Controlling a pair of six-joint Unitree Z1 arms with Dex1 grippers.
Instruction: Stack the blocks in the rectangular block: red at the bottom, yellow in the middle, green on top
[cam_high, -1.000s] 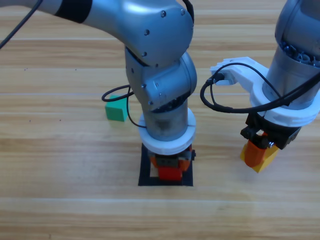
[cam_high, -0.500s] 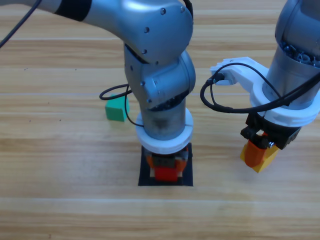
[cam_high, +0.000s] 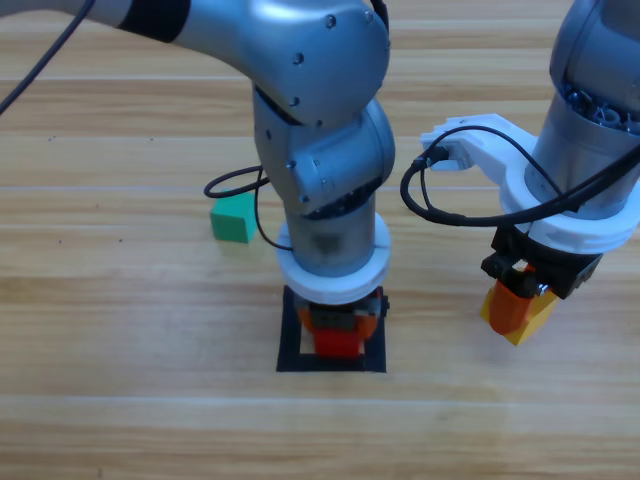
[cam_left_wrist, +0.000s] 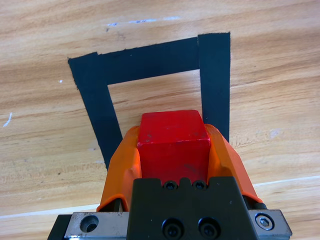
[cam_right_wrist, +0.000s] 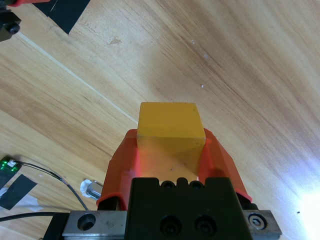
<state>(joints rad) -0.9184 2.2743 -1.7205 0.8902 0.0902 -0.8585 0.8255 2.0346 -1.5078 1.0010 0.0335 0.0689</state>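
My left gripper (cam_high: 336, 338) (cam_left_wrist: 173, 137) is shut on the red cube (cam_high: 337, 343) (cam_left_wrist: 173, 140), holding it inside the black tape square (cam_high: 291, 345) (cam_left_wrist: 150, 62) at the table's front middle. Whether the cube touches the wood I cannot tell. Off to the right, my right gripper (cam_high: 516, 312) (cam_right_wrist: 170, 135) is shut on the yellow cube (cam_high: 530, 322) (cam_right_wrist: 171, 131) and holds it above bare wood. The teal-green cube (cam_high: 233, 218) rests on the table, left of the left arm.
A black cable (cam_high: 235, 185) loops beside the green cube. A corner of the black tape (cam_right_wrist: 70, 12) shows at the top left of the right wrist view.
The left arm shifted slightly over the tape square with the red cube, a little left and then back right. The right arm held still.
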